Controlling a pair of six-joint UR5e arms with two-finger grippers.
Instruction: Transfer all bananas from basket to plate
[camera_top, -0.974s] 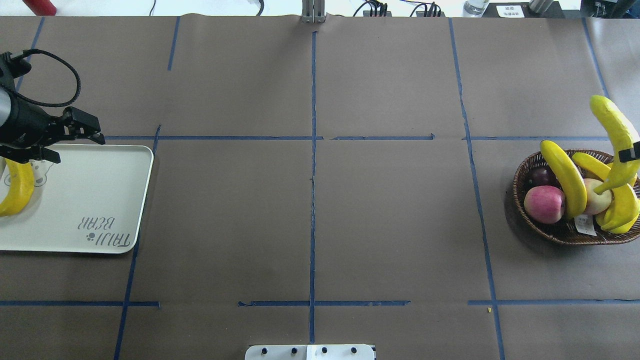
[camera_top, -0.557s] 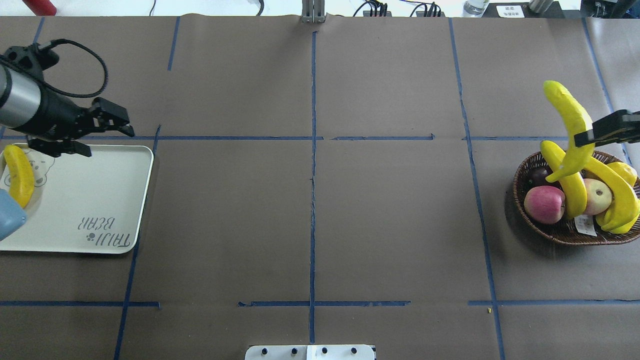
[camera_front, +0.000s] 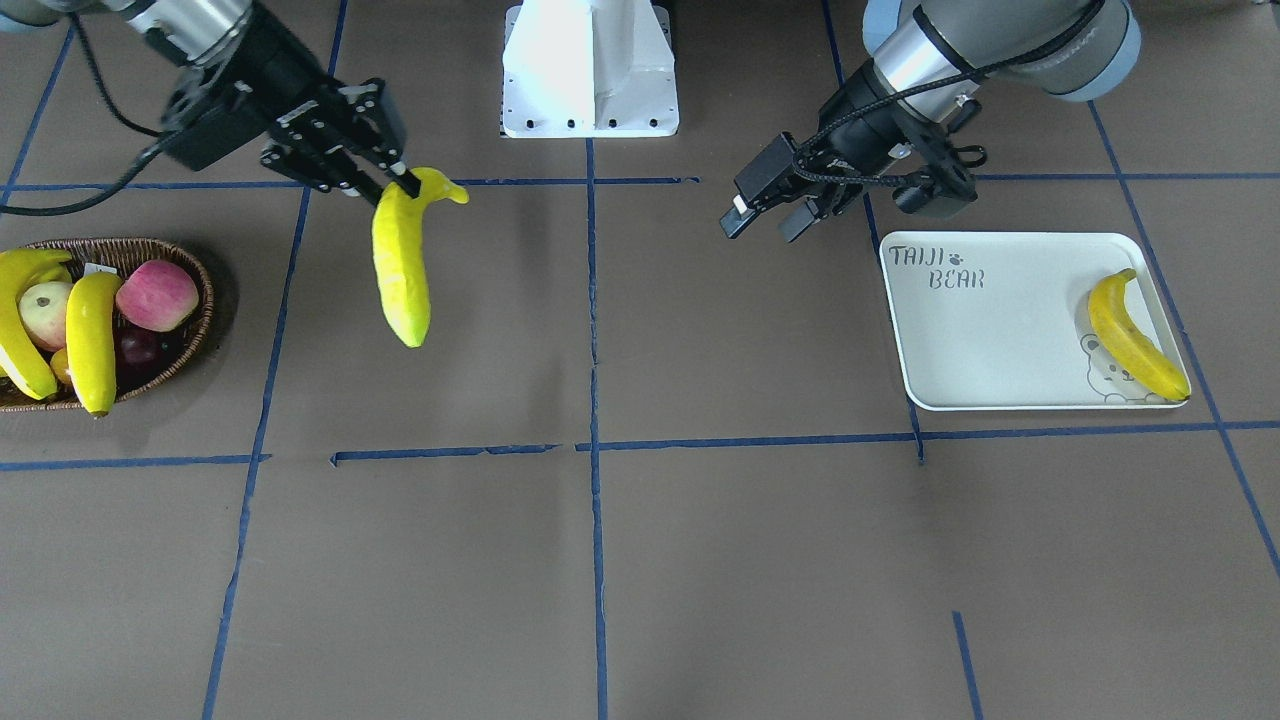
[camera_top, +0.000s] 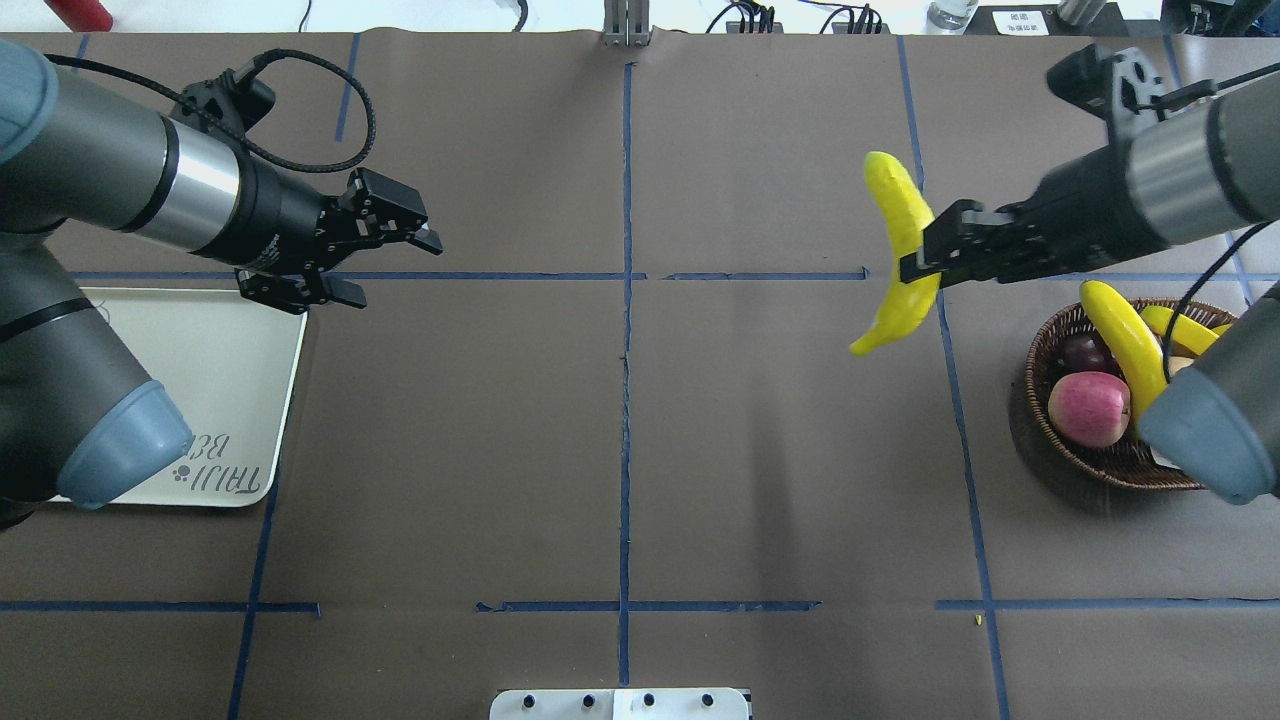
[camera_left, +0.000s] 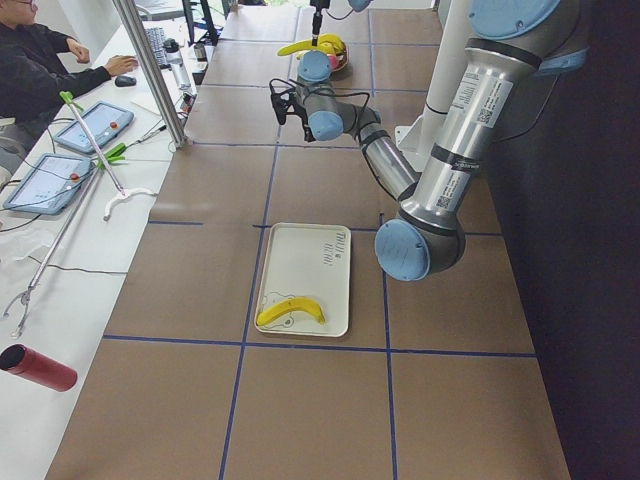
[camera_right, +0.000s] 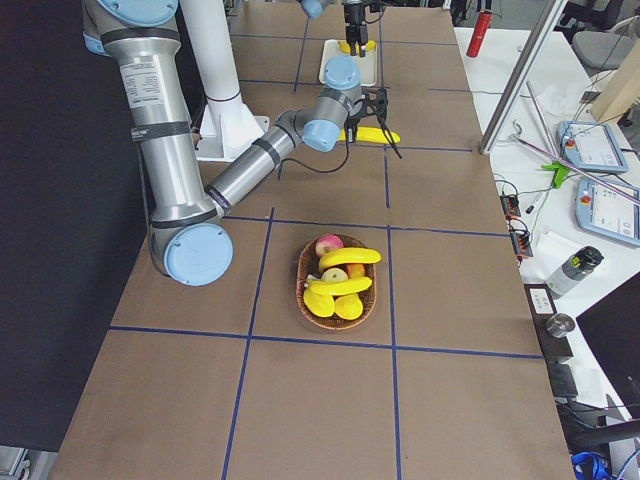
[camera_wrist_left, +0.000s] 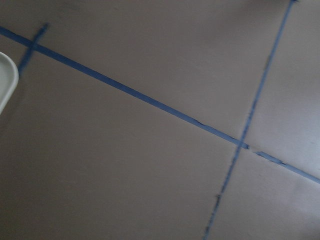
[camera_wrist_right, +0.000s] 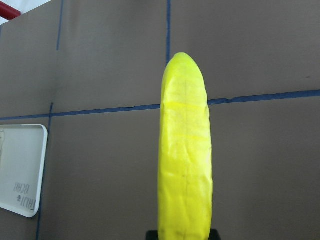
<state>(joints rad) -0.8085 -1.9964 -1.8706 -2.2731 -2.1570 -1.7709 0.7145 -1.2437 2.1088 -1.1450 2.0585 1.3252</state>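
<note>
Yellow banana (camera_top: 893, 200) | clamped in right gripper (camera_top: 912, 268) | above table (camera_top: 700, 450)

Greenish-yellow curved banana (camera_top: 903, 250) airborne over the surface, clamped near stem end in right gripper (camera_top: 915, 268), body hanging down. Near basket side, well apart from plate. Deeper orange-yellow banana (camera_front: 1135, 340) flat on white rectangular "TAIJI BEAR" plate (camera_front: 1000, 330), at the bear-drawing corner. Two more long yellow bananas (camera_front: 92, 335) lying in shallow brown wicker basket (camera_front: 203, 310).
</note>
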